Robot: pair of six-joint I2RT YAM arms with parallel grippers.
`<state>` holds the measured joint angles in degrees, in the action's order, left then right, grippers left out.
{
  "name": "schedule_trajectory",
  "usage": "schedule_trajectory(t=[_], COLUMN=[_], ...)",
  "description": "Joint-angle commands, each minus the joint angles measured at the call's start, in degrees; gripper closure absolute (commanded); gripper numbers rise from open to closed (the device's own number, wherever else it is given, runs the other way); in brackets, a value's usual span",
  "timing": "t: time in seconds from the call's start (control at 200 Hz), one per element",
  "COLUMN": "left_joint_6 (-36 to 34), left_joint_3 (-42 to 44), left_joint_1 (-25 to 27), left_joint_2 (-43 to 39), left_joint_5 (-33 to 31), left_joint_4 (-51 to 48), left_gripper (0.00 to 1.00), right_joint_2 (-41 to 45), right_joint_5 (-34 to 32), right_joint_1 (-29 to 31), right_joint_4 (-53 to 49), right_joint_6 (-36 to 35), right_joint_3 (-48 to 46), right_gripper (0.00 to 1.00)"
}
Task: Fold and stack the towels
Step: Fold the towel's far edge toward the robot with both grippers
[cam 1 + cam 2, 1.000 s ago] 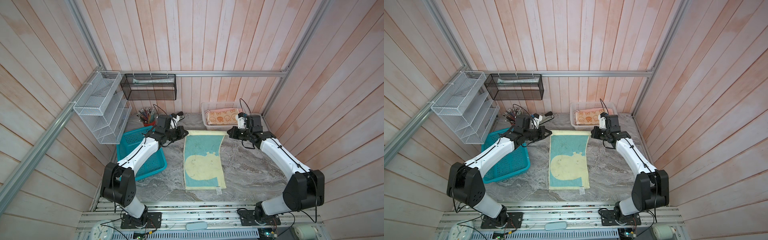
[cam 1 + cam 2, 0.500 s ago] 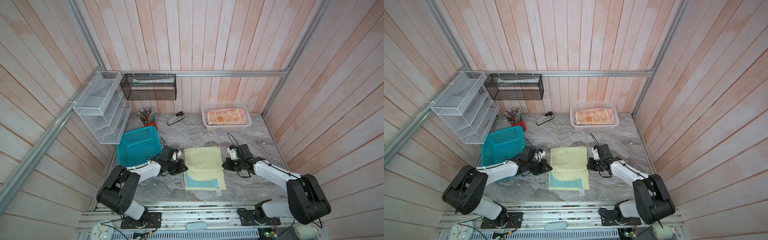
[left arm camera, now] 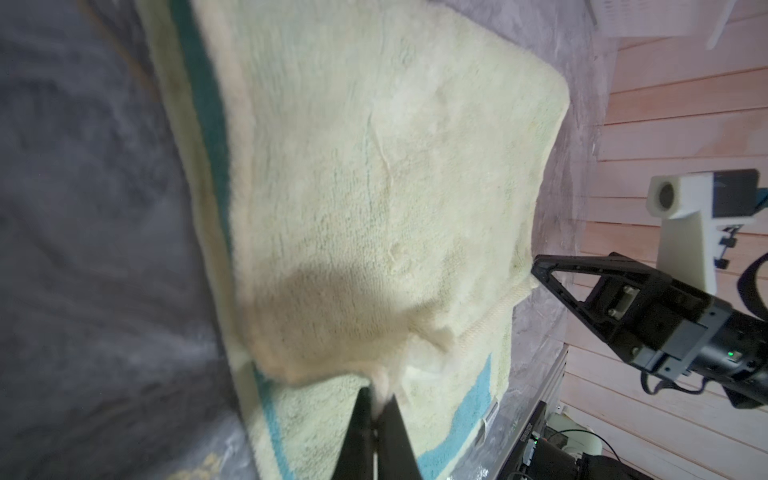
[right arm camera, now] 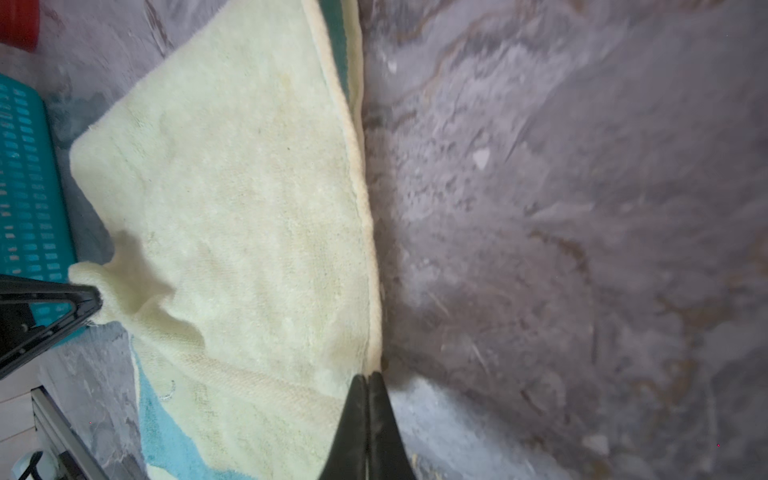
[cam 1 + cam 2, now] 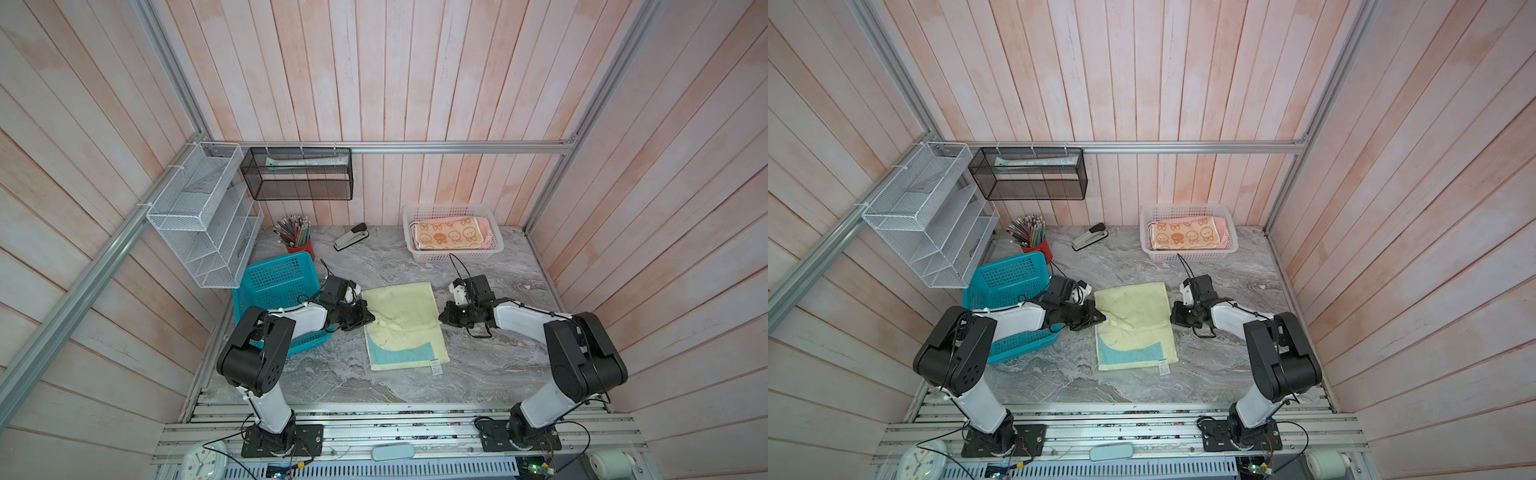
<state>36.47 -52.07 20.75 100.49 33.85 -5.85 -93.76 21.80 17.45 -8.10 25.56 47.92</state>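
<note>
Left claw (image 5: 369, 319) and right claw (image 5: 441, 319) are clenching yellow towel (image 5: 399, 309) at nine and three o'clock. Only top views are showing bunny towel (image 5: 446, 236).

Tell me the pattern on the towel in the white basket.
Towel: cartoon bunnies on orange and cream, clearest in a top view.

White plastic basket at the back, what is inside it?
A folded orange-and-cream towel with cartoon bunnies lies on top in the white plastic basket. A salmon-pink cloth edge peeks out beside it; anything deeper is covered.
</note>
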Motion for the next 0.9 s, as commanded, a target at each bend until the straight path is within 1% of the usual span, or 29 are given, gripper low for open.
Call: schedule_trajectory(t=[0.0, 0.105, 0.185, 0.29, 0.365, 0.495, 0.595, 0.725, 0.895], left_joint_6=[-4.21, -4.84, -4.01, -2.15, -0.42, 2.89, 3.69, 3.28, 2.23], left_joint_3=[-5.84, -7.74, -6.04, -0.86, 3.48, 10.07, 12.28, 11.76, 8.16], left_joint_1=[-0.51, -0.46, 0.06, 2.59, 4.91, 7.84, 9.11, 9.52, 9.57], left_joint_2=[-0.78, -4.54, -8.35, -12.91, -13.87, -12.32, -9.91, -6.64, -2.83], left_joint_5=[-1.05, -2.15, -2.61, -4.18, -4.31, -4.06, -4.33, -4.66, -4.84], left_joint_4=[-4.89, -9.24, -10.71, -10.72, -9.43, -4.21, -1.71, -0.6, -0.29], left_gripper=[1.0, 1.0, 1.0, 1.0, 1.0, 1.0, 1.0, 1.0, 1.0], right_joint_2=[0.74, 4.43, 8.3, 13.4, 16.75, 19.28, 19.4, 18.68, 17.5], right_joint_5=[0.72, -0.06, -0.53, 0.06, 0.58, 2.41, 2.98, 2.34, 0.79], right_joint_1=[-0.43, -0.47, -0.47, -0.23, 0.33, 1.03, 1.66, 1.63, 0.89], right_joint_4=[-3.95, -8.39, -10.43, -11.2, -9.63, -5.09, -2.82, -1.44, -1.47], right_joint_6=[-2.83, -3.79, -3.55, -2.02, -0.11, 3.18, 4.18, 3.98, 2.56], right_joint_3=[5.21, 7.58, 6.76, 1.94, -3.69, -12.75, -16.25, -17.44, -16.83], right_gripper=[1.0, 1.0, 1.0, 1.0, 1.0, 1.0, 1.0, 1.0, 1.0])
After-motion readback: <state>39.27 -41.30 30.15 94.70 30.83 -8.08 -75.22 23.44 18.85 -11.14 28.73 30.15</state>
